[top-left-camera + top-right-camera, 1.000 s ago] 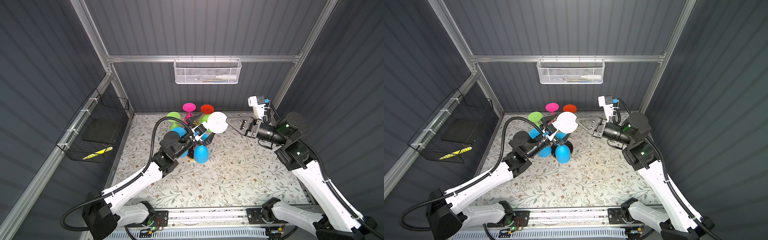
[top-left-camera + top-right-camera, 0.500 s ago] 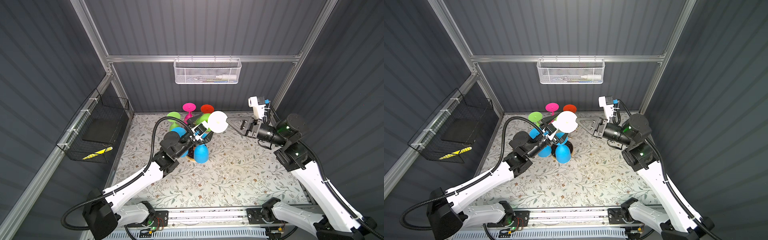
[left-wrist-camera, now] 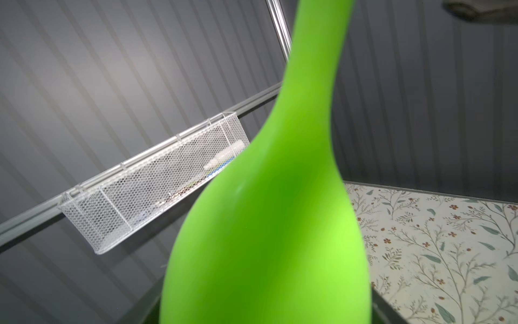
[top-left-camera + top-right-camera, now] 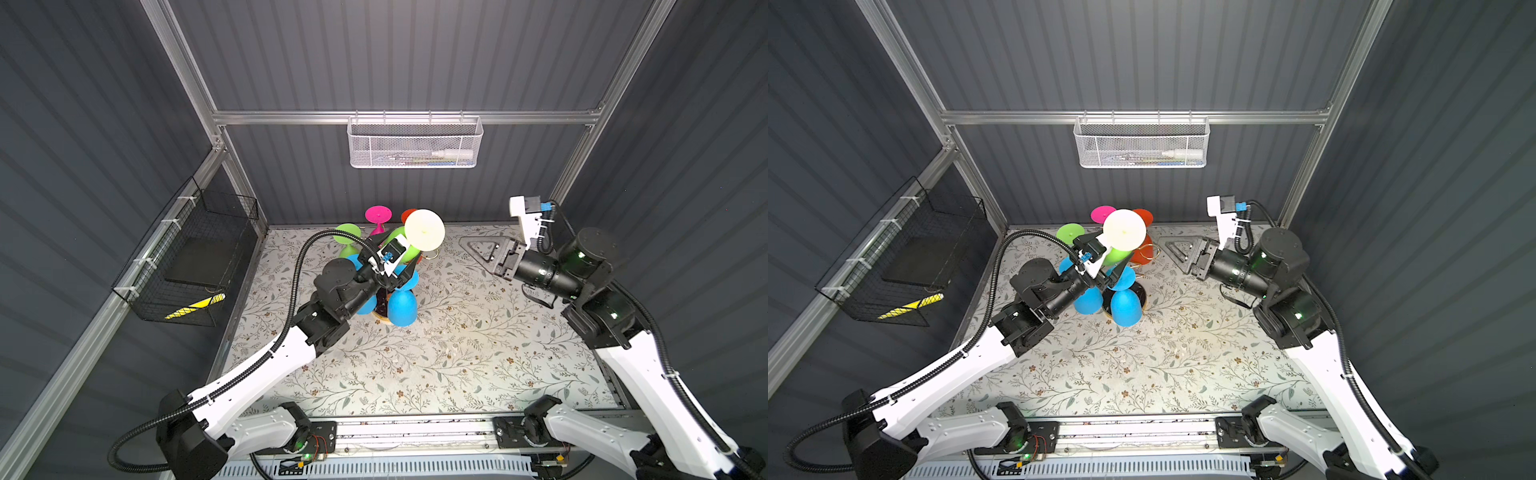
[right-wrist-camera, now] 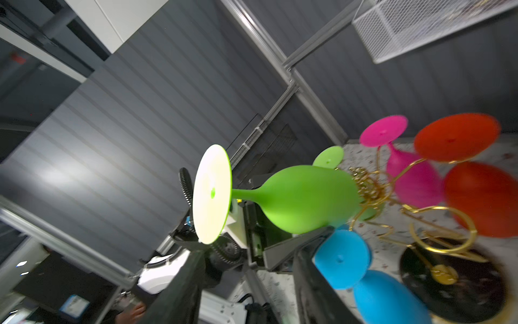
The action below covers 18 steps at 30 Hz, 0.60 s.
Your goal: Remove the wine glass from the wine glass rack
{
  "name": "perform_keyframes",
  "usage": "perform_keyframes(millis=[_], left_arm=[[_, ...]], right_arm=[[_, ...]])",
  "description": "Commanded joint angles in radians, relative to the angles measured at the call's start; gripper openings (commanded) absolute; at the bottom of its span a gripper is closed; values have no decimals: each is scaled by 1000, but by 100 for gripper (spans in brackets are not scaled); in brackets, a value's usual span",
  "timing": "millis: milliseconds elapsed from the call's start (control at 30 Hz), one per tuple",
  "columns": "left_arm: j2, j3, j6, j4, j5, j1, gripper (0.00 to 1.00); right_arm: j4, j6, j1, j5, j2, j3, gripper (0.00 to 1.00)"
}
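Left gripper [image 4: 1112, 255] clasps wine glass [image 5: 302, 196] — tilted

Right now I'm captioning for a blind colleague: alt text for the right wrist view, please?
A green wine glass with a pale foot lies sideways, its bowl between the left gripper's jaws, beside the gold wine glass rack. A pink glass, a red glass and a blue glass hang there; the right gripper stands open in the foreground.

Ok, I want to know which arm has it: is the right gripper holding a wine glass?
No, the right gripper stands open and empty, while the left gripper grips the green wine glass.
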Motion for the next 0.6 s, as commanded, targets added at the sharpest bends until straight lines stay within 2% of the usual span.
perform_keyframes(millis=[0,67,133,300,567], left_arm=[[-39,102,-109,-224,-53,3,78],[-35,153,-145,-334,-53,3,78],[-25,203,-178,-440,-44,3,77],[28,340,-257,-695,-3,4,77],[127,577,-329,-1034,88,3,76]], right_arm=[[-129,-230,-2,250,-67,28,59],[-132,-301,-2,328,-84,20,59],[-119,-371,-1,359,-85,18,58],[-62,-519,13,357,-63,19,57],[16,-718,73,303,-35,28,63]])
